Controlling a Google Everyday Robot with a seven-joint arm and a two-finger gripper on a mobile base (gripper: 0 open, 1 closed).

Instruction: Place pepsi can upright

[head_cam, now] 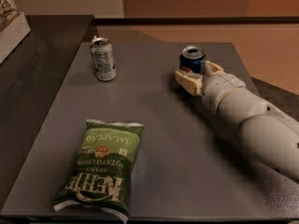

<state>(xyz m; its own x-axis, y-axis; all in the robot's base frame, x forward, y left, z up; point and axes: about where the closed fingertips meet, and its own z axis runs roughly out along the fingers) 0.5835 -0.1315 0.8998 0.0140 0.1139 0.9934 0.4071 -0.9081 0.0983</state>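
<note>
Pepsi can (193, 59) upright near the desk's far edge, toward the far right corner, with the gripper (200, 74) at its base.

The can stands on the grey desk (187, 181) with its silver top up, and the gripper reaches it from the near right side. Whether the gripper is clamped on the can or loose around it, I cannot tell. The can's lower part is hidden behind the gripper, so its footing on the desk is not visible. The can looks light, with a thin, smooth wall that could slip or dent, so the place to hold it is mid-body, across its sides. The arm (252, 120) is cut off at the right edge. A silver can (103, 59) stands near the far left corner and a chip bag (105, 167) lies by the near edge, both well apart from the pepsi can.
</note>
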